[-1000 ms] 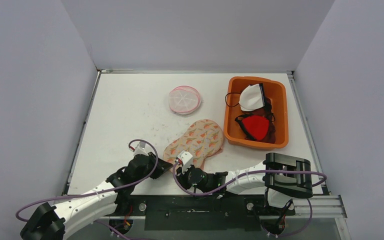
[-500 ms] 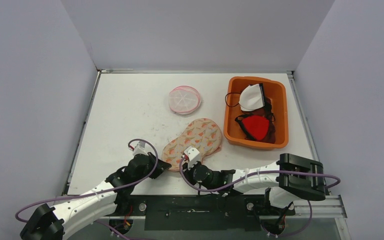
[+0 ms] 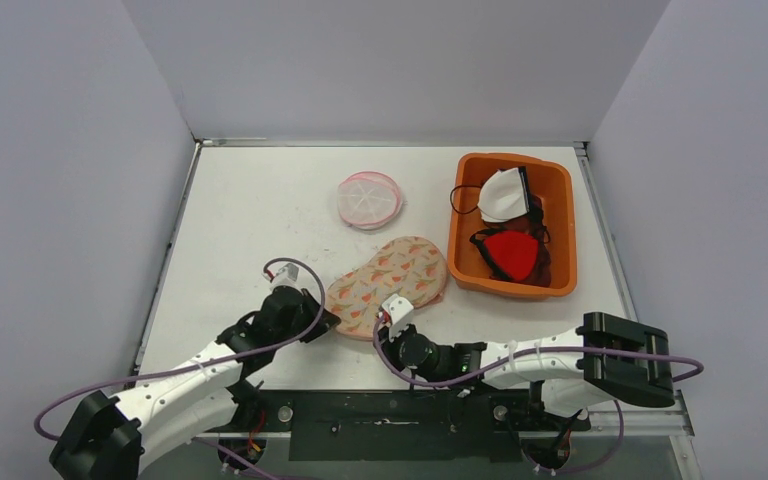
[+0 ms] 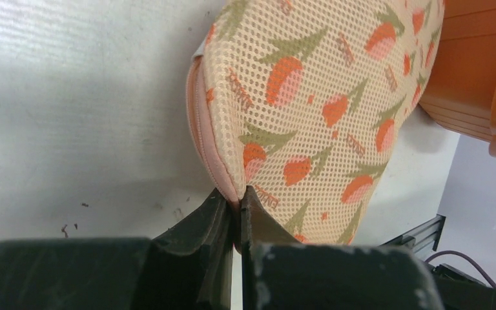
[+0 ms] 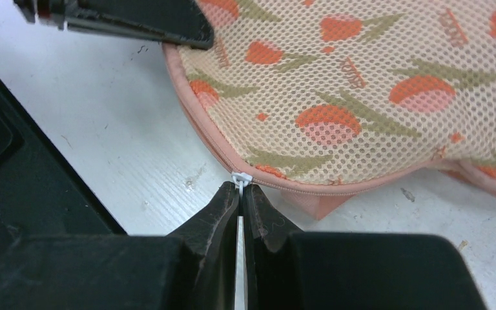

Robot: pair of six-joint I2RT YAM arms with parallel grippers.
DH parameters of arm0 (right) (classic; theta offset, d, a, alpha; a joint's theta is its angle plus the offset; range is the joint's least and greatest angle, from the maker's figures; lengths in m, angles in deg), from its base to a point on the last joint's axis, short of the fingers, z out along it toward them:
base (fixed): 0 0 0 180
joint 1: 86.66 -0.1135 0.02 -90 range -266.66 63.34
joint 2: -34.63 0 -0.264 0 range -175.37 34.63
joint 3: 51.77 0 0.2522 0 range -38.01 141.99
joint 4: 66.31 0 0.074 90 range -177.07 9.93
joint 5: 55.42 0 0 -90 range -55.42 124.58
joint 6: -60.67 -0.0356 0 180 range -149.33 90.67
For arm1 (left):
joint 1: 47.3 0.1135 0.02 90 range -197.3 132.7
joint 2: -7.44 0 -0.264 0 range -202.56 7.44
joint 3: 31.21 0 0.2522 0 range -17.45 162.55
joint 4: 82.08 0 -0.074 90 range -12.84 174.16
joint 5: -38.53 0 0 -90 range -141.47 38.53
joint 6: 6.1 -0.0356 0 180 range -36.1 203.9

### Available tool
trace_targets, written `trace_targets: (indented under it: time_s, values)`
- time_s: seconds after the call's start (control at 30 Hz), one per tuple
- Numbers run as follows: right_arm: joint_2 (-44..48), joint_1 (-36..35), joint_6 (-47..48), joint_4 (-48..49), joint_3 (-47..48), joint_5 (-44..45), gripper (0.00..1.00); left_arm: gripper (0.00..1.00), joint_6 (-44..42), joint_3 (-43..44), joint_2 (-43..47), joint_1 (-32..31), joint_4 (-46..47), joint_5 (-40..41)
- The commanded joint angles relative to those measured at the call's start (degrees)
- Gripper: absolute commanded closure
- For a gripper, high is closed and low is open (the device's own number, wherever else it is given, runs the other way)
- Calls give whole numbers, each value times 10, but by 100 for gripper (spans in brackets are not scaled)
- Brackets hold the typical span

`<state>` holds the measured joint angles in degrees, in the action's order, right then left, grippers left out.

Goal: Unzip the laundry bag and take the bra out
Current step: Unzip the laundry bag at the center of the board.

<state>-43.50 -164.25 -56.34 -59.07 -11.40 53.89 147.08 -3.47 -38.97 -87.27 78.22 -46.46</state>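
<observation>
Two claws, both pinched tight, at the near end of the laundry bag (image 3: 390, 275). From the top camera, the left gripper (image 3: 328, 322) bites the bag's near-left tip, with the bag running off toward its 1 o'clock. The right gripper (image 3: 388, 316) sits at the near edge, the bag at its 12. An orange bin (image 3: 564, 225) touches the bag's far end at 2 o'clock, holding a white bra (image 3: 505, 193) and a red bra (image 3: 512, 253). A pink mesh disc (image 3: 368, 198) lies at 12, apart from the bag. The bare table (image 3: 240, 220) opens wide toward 10 and 11.

Left wrist camera: left gripper (image 4: 239, 197) is clamped on the bag's (image 4: 310, 97) pink corner seam, mesh rising to 12. The bin (image 4: 471, 71) crowds 2 o'clock; white table fills 9 through 11.

Right wrist camera: right gripper (image 5: 240, 190) is closed on the small white zipper pull (image 5: 241, 177) at the bag's (image 5: 361, 84) rim, mesh spreading to 1 o'clock. One left finger (image 5: 135, 19) lies at 11. The black table edge runs at 8 o'clock.
</observation>
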Motion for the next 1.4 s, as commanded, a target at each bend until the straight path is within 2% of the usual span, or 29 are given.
trace_targets:
  time_s: [0.0,0.17,0.2,0.27,0.3,0.37,0.43,0.47,0.63,0.8,0.93,1.1,1.37]
  values:
    - [6,-16,-7,14,-8,19,95,100,-71,56,-58,39,6,-16]
    - [-29,-17,-11,46,10,3,95,100,-118,111,-148,77,27,-50]
    - [-37,-17,-11,52,17,0,95,97,-123,124,-165,84,26,-50]
    - [-54,-16,-5,58,34,-6,95,83,-126,140,-192,92,23,-68]
    - [-64,-15,-2,59,44,-8,95,69,-126,145,-198,94,22,-73]
    - [-81,-9,4,59,60,-11,95,35,-122,142,-190,93,16,-77]
    - [-95,-2,5,63,71,-18,95,17,-112,127,-162,93,3,-78]
    - [-101,2,4,66,75,-23,95,11,-106,118,-143,92,-11,-77]
    - [-124,15,2,88,93,-51,95,5,-52,59,2,87,-94,-82]
    - [-161,16,5,114,123,-82,95,5,33,-4,167,71,-141,-84]
    - [-188,13,7,127,145,-101,95,11,90,-59,230,66,-95,-85]
    - [-188,9,6,125,148,-108,95,37,91,-70,178,66,-45,-70]
    - [-168,7,4,111,133,-94,95,89,78,-44,108,66,-20,-35]
